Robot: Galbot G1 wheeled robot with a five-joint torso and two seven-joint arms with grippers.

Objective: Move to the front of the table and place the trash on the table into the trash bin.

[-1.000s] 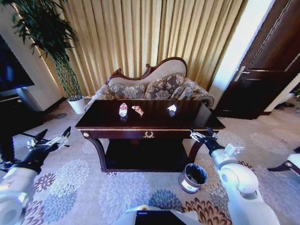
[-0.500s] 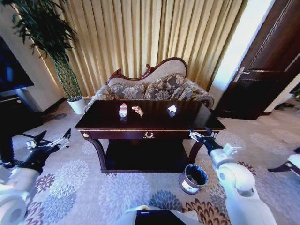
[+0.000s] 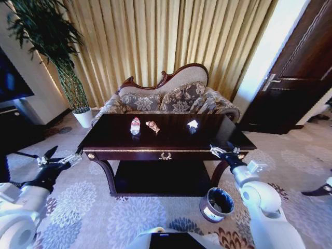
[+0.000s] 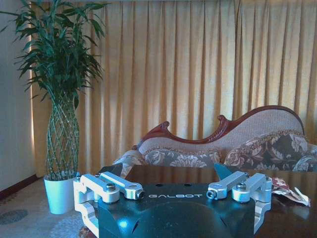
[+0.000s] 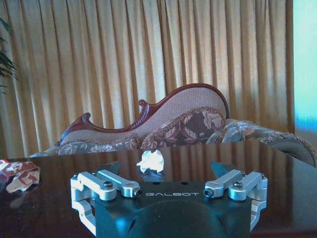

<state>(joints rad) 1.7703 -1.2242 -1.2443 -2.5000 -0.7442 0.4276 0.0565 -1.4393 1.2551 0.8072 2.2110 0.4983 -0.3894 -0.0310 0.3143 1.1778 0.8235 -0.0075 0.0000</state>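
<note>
From the head view, the large dark glossy wooden table (image 3: 171,136) with its gold ornament on the front rail stood square before the robot, and the trash lay untouched on its top: a small clear plastic bottle with a red label (image 3: 135,126) toward the table's left end, an orange-brown crumpled wrapper (image 3: 153,126) just beside it, and a white paper lump (image 3: 192,124) well apart toward the right end. The small round dark brown trash bin with a pale band (image 3: 217,204) sat on the floral carpet (image 3: 129,218) by the table's front right leg — handy, I judged, for short drops. The left gripper (image 3: 58,160) hung off the table's left front corner with fingers spread and empty; the right gripper (image 3: 224,151) hovered at the table's front right edge, likewise spread, probably readied for the nearest piece. Behind the table stood a carved-back floral sofa (image 3: 166,96) and gold curtains (image 3: 171,41). In the left wrist view, the left gripper's spread fingers faced the table, the wrapper at its far side, and a tall potted plant (image 4: 62,99). In the right wrist view, the right gripper (image 5: 171,186) — wide apart, holding nothing — lined up with the paper lump (image 5: 151,161) on the mirror-like tabletop.
</note>
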